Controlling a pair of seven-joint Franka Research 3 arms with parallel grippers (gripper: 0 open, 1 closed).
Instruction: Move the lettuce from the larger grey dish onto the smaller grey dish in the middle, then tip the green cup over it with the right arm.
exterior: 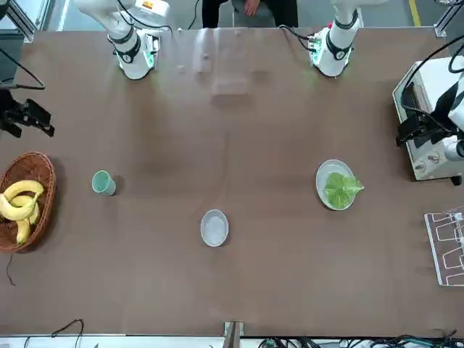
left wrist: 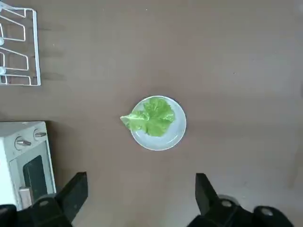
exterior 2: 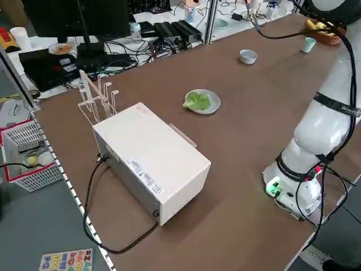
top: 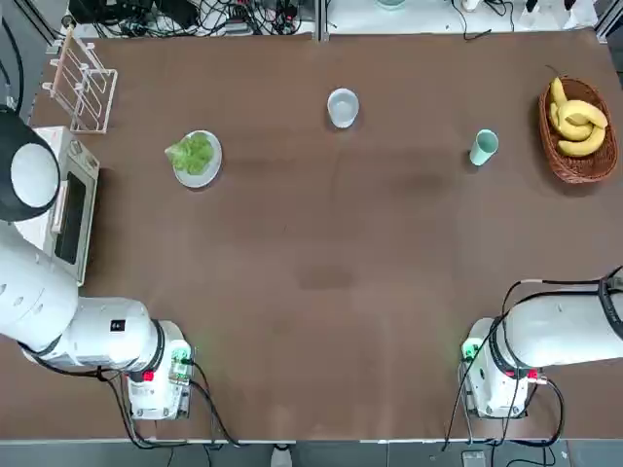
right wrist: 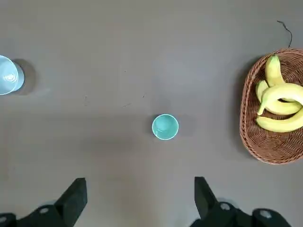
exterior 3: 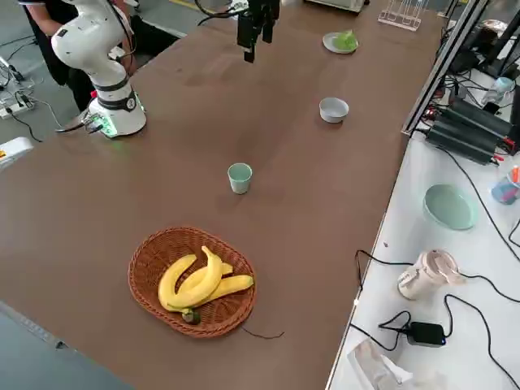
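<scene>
My left gripper (left wrist: 137, 198) hangs nearest, spread wide and empty, high above the light green ruffled lettuce (left wrist: 150, 117) on the flat pale grey plate (left wrist: 175, 137). The leaves look light and floppy; I'd pinch the thick middle of the bunch. Farther off stand the small deep grey-white bowl (top: 343, 107) and the mint-green cup (top: 484, 147), probably light, under my open, empty right gripper (right wrist: 137, 198).

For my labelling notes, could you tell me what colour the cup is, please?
Pale mint green; the green cup shows best in the right wrist view.
</scene>
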